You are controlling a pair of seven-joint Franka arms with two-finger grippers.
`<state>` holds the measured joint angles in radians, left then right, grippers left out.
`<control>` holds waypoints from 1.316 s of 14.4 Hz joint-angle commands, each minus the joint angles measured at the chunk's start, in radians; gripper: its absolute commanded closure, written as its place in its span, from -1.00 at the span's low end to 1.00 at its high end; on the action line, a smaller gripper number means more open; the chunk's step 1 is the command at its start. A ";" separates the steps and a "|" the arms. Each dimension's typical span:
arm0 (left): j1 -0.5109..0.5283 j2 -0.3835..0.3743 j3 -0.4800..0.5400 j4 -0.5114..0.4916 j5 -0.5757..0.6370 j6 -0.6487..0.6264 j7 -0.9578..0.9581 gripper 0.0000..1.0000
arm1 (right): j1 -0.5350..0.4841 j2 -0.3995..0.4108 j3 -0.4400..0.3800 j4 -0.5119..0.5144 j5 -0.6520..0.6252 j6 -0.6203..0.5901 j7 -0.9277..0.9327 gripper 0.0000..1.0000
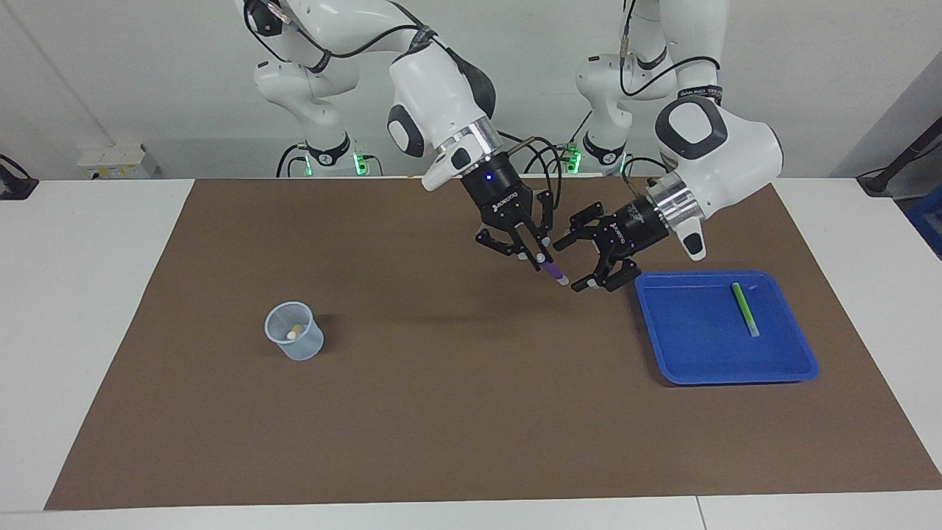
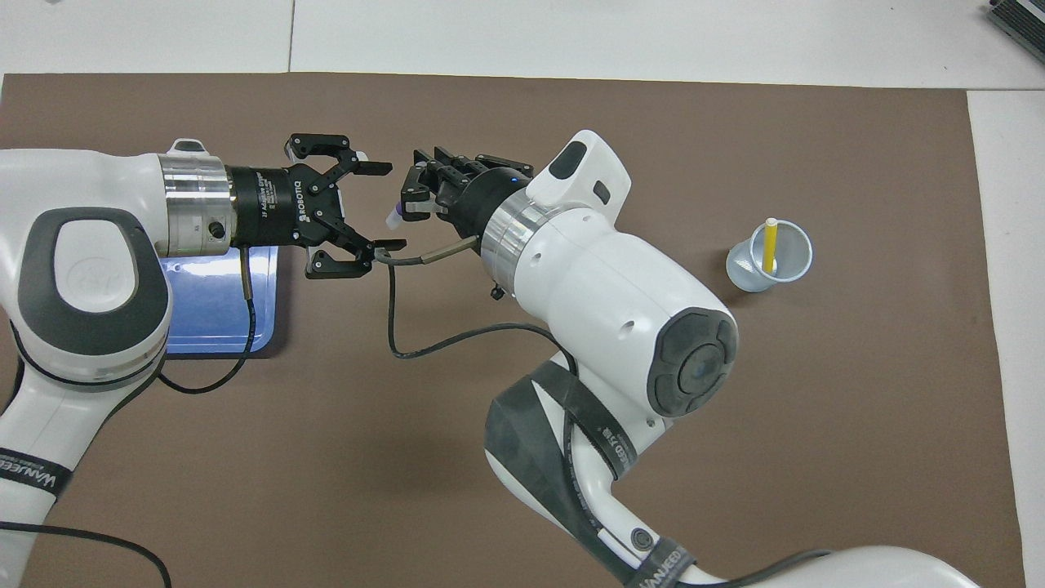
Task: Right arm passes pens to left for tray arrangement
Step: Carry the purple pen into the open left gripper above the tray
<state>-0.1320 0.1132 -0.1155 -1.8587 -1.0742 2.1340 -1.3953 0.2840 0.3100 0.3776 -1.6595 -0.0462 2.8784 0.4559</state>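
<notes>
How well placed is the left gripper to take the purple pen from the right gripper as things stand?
Probably well placed: the left gripper stands open beside the purple pen, whose free end juts from the shut right gripper toward it, over the mat, nothing between.

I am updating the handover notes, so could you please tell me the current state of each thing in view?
Right pincer: shut on the purple pen, raised over the mat.
Purple pen: held, tilted, pale end down.
Left pincer: open, beside the purple pen's tip.
Green pen: lying flat in the tray.
Tray: on the mat.
Yellow pen: leaning in the cup.
Cup: upright.
</notes>
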 commanded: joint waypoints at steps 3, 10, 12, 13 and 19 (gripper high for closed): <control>-0.014 -0.030 0.005 -0.037 -0.036 0.029 -0.010 -0.57 | 0.032 0.017 -0.002 0.011 0.006 0.058 -0.003 1.00; 0.006 -0.035 0.005 -0.033 -0.036 -0.025 -0.011 -0.24 | 0.032 0.018 -0.002 0.011 0.002 0.056 -0.003 1.00; 0.035 -0.038 0.007 -0.031 -0.036 -0.071 -0.010 -0.23 | 0.030 0.018 -0.002 0.012 0.002 0.055 -0.003 1.00; 0.040 -0.043 0.007 -0.031 -0.036 -0.078 -0.010 -0.22 | 0.032 0.018 -0.002 0.012 0.005 0.053 -0.003 1.00; 0.028 -0.044 0.007 -0.034 -0.036 -0.071 -0.007 0.43 | 0.030 0.018 -0.002 0.012 0.008 0.048 -0.005 1.00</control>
<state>-0.0994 0.1003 -0.1138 -1.8600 -1.0900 2.0712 -1.3987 0.3149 0.3148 0.3747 -1.6594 -0.0456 2.9123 0.4561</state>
